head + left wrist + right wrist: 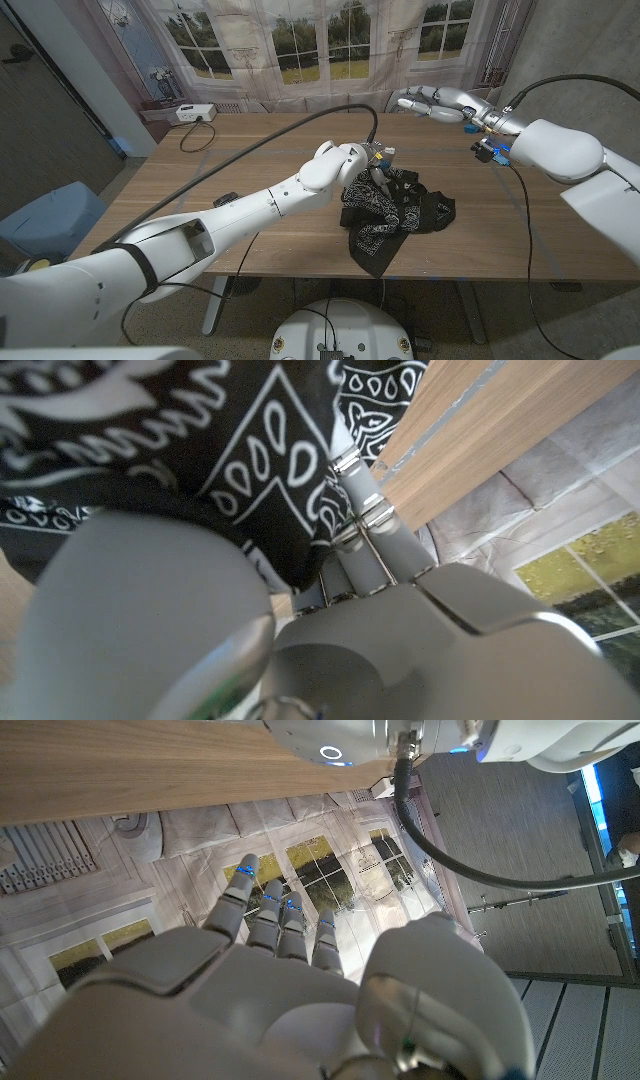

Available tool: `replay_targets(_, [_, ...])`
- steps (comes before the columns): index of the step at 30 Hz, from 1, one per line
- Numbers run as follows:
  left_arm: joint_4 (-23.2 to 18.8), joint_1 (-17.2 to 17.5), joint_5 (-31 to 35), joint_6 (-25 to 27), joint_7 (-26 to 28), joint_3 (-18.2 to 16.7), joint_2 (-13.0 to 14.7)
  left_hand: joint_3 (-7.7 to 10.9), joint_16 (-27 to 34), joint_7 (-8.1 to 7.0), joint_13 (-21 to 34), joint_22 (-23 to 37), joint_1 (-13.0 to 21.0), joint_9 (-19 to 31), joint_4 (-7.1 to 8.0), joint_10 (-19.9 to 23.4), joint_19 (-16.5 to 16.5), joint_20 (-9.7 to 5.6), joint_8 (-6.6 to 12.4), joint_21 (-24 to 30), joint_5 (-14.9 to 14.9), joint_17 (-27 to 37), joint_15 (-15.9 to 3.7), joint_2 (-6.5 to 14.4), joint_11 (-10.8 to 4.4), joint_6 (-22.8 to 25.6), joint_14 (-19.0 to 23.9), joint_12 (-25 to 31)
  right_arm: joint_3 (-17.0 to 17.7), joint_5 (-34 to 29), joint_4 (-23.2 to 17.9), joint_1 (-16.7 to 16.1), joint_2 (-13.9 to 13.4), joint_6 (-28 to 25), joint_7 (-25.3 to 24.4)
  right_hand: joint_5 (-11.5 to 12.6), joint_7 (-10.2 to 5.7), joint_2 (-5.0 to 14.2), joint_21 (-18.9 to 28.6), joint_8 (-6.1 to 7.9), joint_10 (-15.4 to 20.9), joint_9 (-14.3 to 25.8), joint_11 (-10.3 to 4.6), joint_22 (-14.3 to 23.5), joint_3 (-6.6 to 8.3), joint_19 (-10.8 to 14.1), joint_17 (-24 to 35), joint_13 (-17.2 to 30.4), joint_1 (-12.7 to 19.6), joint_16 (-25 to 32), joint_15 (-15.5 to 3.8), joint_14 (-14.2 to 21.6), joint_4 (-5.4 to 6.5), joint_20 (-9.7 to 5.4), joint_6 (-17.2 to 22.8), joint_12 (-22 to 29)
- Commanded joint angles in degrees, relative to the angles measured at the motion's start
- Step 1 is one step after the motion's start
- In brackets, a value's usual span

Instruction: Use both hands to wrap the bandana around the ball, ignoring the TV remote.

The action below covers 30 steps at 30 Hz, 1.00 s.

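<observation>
I see the bandana bunched on the table right of centre, toward the near edge. My left hand sits on its far-left part. My right hand hangs above the far right edge, well apart from the cloth.

The bandana, black with white paisley print, lies crumpled in a loose heap on the table at about four o'clock from its centre, one pointed corner trailing toward six o'clock near the front edge; its folds bulge upward, hiding anything beneath
</observation>
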Motion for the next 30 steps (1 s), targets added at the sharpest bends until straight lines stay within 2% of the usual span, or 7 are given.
replay_targets(1, [-5.59,3.29,-2.9,4.29,8.2,-6.66,1.68,13.38,-0.38,-0.18,0.23,0.01,23.17,0.14,-13.39,-0.09,-0.16,-0.12,-0.14,0.43,-0.21,0.0,-0.55,23.21,0.23,0.05,0.3,0.59,-0.37,0.14,-0.09,0.34,-0.41,-0.03,-0.86,-0.14,-0.11,0.43,-0.03,-0.21,0.31,0.08,-0.1,0.25,-0.31,0.18,0.02,0.14,0.25,0.07,-0.23,0.11,-0.02,-0.19,0.1,-0.39])
replay_targets(10, [-8.32,5.11,-7.86,5.47,15.19,-10.37,3.03,13.59,-0.84,0.09,-0.13,0.0,23.52,-0.12,-13.38,0.16,-0.05,-0.49,-0.29,1.04,-0.39,-0.19,-0.5,22.98,0.69,0.34,1.2,0.57,-0.76,-0.06,-0.18,0.35,-0.67,0.37,-1.32,-0.16,-0.12,0.43,-0.11,-0.22,0.34,0.07,-0.15,0.25,-0.39,0.26,-0.09,0.13,0.23,0.03,-0.14,0.11,-0.03,-0.33,0.12,-0.43])
replay_targets(18, [-9.04,1.19,-6.3,7.26,6.93,-6.76,4.53,13.64,-0.99,0.04,-0.07,0.0,23.57,-0.17,-13.38,0.23,-0.09,-0.51,-0.3,1.16,-0.44,-0.26,-0.47,22.89,0.56,0.44,1.34,0.64,-0.28,-0.49,-1.22,-0.48,-0.35,-0.36,-1.77,-0.19,-0.08,0.47,-0.15,-0.23,0.37,0.06,-0.17,0.25,-0.48,0.41,-0.19,0.12,0.17,0.09,-0.26,0.34,-0.02,-0.42,0.14,-0.47])
replay_targets(20, [-9.74,-0.65,-5.95,7.72,2.38,-5.98,5.02,13.53,-5.14,-2.57,-0.76,0.0,20.59,-0.04,-11.51,-1.68,-2.77,0.52,-1.45,2.29,-1.09,-2.42,-0.88,23.28,-2.34,-1.98,0.09,-0.82,-0.28,-0.46,-1.24,-0.46,-0.43,-0.4,-1.57,-0.19,-0.04,0.47,-0.15,-0.25,0.39,0.06,-0.15,0.25,-0.5,0.46,-0.2,0.11,0.14,0.1,-0.31,0.38,-0.01,-0.38,0.12,-0.48])
replay_targets(22, [-9.56,-4.08,-7.74,6.52,-5.52,-5.22,5.45,11.76,-9.45,-5.76,-3.31,-0.26,14.85,-1.45,-9.7,-5.31,-5.08,1.69,-5.45,3.67,-2.34,-3.99,-0.84,21.16,-2.85,-8.61,-2.31,-4.0,-0.35,-0.79,-1.37,-0.55,-0.41,-0.2,-1.73,-0.2,-0.07,0.49,-0.17,-0.26,0.4,0.06,-0.11,0.26,-0.54,0.5,-0.23,0.11,0.09,0.18,-0.15,0.61,0.01,-0.33,0.1,-0.49])
replay_targets(25, [-6.82,-11.14,-11.74,4.62,-20.42,-3.12,4.42,5.08,-21.3,-10.65,-7.73,-2.0,-0.65,-4.28,-4.03,-16.51,-13.09,8.24,-14.13,1.78,-3.24,-9.87,2.07,15.69,-1.37,-22.43,-18.48,-11.37,-0.25,-0.94,-1.37,-0.72,-0.25,0.38,-1.81,-0.21,-0.1,0.49,-0.17,-0.26,0.4,0.06,-0.11,0.26,-0.57,0.59,-0.26,0.1,0.07,0.19,-0.32,0.67,0.01,-0.35,0.12,-0.51])
replay_targets(30, [-4.93,-16.83,-12.53,4.16,-30.79,-0.05,2.95,-0.73,-23.64,-11.75,-11.18,-2.4,-8.06,-6.82,-1.78,-27.48,-27.37,18.75,-22.18,-5.69,0.02,-14.38,8.86,10.41,2.03,-35.79,-33.96,-20.03,0.17,-1.29,-1.81,-1.37,0.19,0.35,-2.09,-0.23,-0.1,0.42,-0.2,-0.28,0.32,0.05,-0.1,0.26,-0.65,0.65,-0.32,0.1,0.03,0.16,-0.38,0.66,0.0,-0.31,0.1,-0.57])
